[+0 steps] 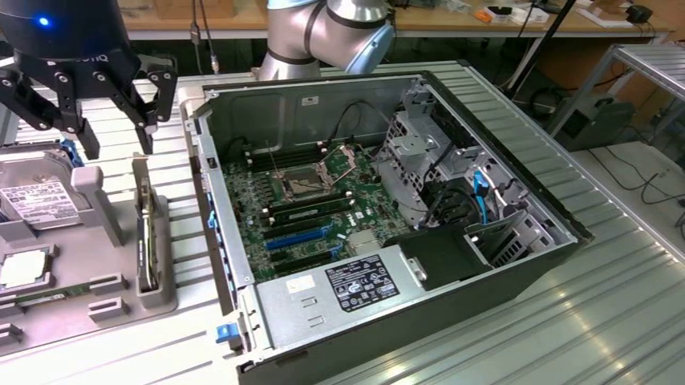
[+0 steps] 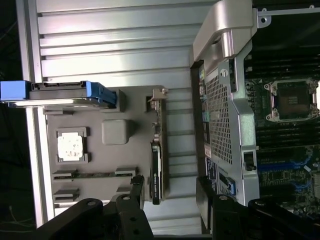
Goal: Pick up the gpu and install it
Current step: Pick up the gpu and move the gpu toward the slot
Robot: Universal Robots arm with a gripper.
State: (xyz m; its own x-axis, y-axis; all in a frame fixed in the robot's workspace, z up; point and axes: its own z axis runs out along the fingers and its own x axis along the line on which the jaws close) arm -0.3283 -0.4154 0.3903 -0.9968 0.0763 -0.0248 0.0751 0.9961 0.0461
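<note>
The gpu (image 1: 146,241) is a thin black card standing on its long edge in a slot of the grey holder tray (image 1: 107,269), at the exterior view's left. In the wrist view the gpu (image 2: 157,165) shows edge-on, with its pale metal bracket (image 2: 159,100) at the end farther from me. My gripper (image 1: 115,140) hangs above the tray's far end, open, with nothing between its black fingers (image 2: 137,192). In the wrist view my gripper (image 2: 171,196) straddles the near end of the card from above without touching it.
The open computer case (image 1: 503,200) lies beside the tray with its motherboard (image 1: 310,208) and blue slots (image 1: 303,237) exposed. On the tray are a grey hard drive (image 1: 32,200) with blue rails (image 2: 97,92), a processor chip (image 2: 70,146) and a memory stick (image 2: 95,175). The case wall (image 2: 225,110) stands close to the gpu.
</note>
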